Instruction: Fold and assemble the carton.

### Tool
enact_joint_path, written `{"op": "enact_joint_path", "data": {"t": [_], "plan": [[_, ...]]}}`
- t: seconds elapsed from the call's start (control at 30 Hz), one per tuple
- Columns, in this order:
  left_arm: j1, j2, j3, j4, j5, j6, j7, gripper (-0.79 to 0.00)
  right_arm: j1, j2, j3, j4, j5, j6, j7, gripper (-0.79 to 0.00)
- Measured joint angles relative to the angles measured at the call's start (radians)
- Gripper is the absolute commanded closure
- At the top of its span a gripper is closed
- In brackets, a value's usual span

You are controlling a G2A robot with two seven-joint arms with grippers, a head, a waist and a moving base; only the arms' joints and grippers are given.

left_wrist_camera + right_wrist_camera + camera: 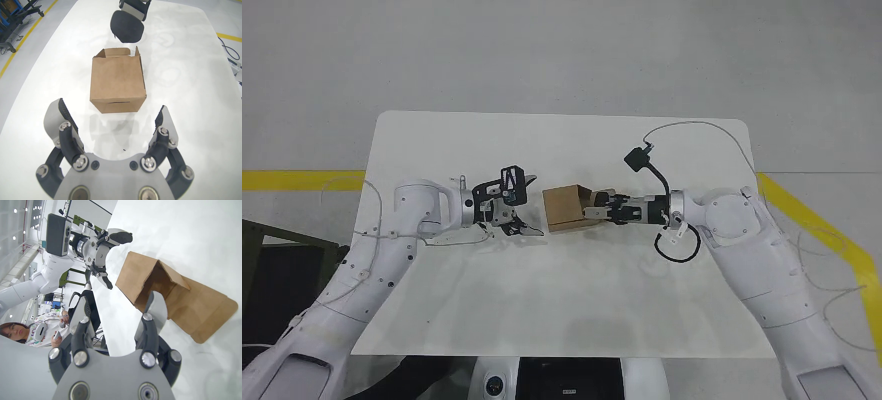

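While carton (564,207) sits centred, left gripper (530,206) clear

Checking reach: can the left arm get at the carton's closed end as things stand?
Probably yes: the left gripper is open, facing the carton with only table between, and the right gripper is at the other end.

A robotics lab hall: yellow floor tape (292,181), white table (562,300), wheeled racks (19,13).

A white table (562,300) with rounded corners stands on a pale grey floor (542,50) marked with yellow lines (287,180). A dark wheeled rack (13,20) stands off to one side of it. Round ceiling lights (15,210) dot the bright hall beyond, near a green frame (77,219).
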Motion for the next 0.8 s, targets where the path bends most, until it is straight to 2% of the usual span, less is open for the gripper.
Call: {"op": "enact_joint_path", "data": {"t": [0.5,0.8], "plan": [[-0.038,-0.039,0.072,0.069,-0.054,0.026,-0.027,-0.785,-0.01,0.006,0.013,-0.023,-0.026,0.016,-0.004,0.0],[-0.075,-0.066,0.101,0.119,-0.091,0.058,-0.016,-0.785,-0.039,0.018,0.026,0.026,0.056,0.163,0.103,0.0]]}}
